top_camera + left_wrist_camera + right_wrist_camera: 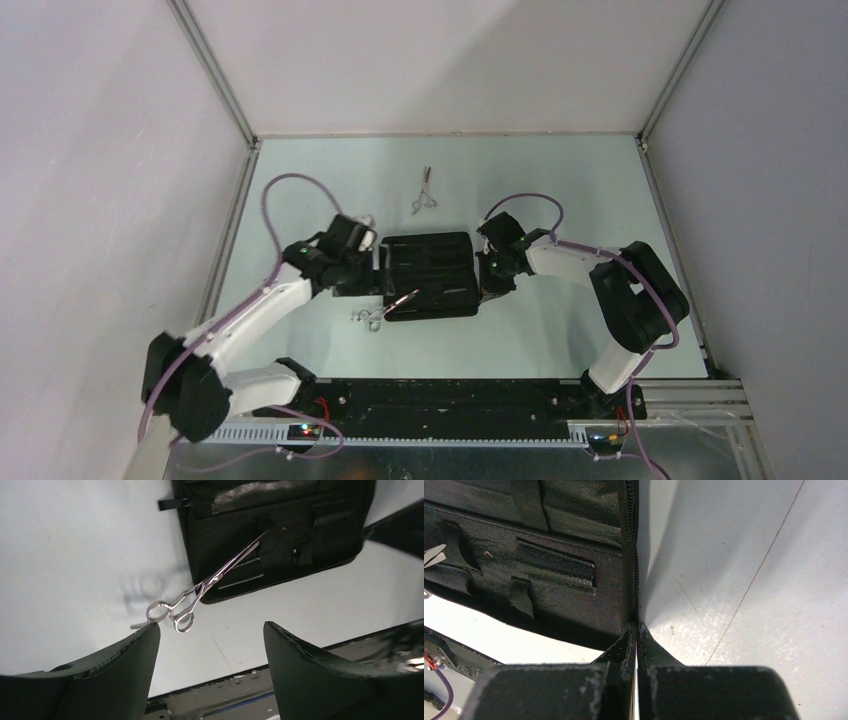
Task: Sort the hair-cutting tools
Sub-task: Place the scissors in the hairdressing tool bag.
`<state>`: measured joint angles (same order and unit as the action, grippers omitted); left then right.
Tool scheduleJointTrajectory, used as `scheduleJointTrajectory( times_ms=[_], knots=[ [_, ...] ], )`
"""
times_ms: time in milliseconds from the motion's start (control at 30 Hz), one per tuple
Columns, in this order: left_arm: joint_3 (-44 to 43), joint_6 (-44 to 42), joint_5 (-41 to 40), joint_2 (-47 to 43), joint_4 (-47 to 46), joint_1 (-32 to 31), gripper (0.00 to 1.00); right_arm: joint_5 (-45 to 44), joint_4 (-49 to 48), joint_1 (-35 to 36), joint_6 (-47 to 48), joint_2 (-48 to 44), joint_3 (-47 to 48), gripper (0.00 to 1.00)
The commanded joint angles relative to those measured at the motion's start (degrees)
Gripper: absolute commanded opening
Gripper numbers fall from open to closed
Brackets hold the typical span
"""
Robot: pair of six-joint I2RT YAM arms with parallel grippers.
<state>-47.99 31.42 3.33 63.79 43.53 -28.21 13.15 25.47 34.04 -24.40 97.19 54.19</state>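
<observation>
Closest up is the left gripper (212,642), its two black fingers spread wide with nothing between them, hanging well above the table (65,555) just near the left edge of the case (300,525). Right past those fingers are the near scissors (200,586), blades closed, with the tips lying on the open black case by one of its elastic loops (can't tell if they're actually tucked under it) and the ring handles hanging off the case's near left corner onto the bare table. In the left wrist view one finger tip sits just beside a ring handle, and whether it's touching is impossible to say. On the other side, the right gripper (635,636) is pressed together on the right-hand zippered edge of the case, pinching the fabric between its fingers. From the top view the case lies flat and opened out between the two arms, about mid-table. The far scissors (424,193) lie by themselves on the table beyond the case, well apart from it and from both grippers, blades pointing toward the back wall
</observation>
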Motion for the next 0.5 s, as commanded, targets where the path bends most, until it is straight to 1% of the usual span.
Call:
scheduleJointTrajectory(
  times_ms=[0, 100, 167, 300, 467],
  knots=[
    [-5.99, -9.14, -8.12, 8.81, 0.91, -7.51, 0.8, -2.08, -0.89, 0.4, 0.72, 2.34, -2.38, 0.0],
    [-9.95, -12.12, -11.43, 15.83, 0.88, -11.66, 0.72, -2.0, -0.95, 0.3, 0.76, 2.39, -2.43, 0.0],
    [-11.74, -13.32, -11.88, 19.43, 0.44, -13.42, 0.69, -1.91, -0.96, 0.12, 0.72, 2.34, -2.36, 0.0],
    [-13.52, -14.79, -12.0, 24.9, -0.26, -15.56, 0.67, -1.96, -0.72, -0.22, 0.67, 2.1, -2.47, 0.0],
    [-13.8, -15.65, -11.78, 28.92, -0.82, -16.75, 0.62, -1.82, -0.71, -0.42, 0.67, 2.26, -2.45, 0.0]
  ],
)
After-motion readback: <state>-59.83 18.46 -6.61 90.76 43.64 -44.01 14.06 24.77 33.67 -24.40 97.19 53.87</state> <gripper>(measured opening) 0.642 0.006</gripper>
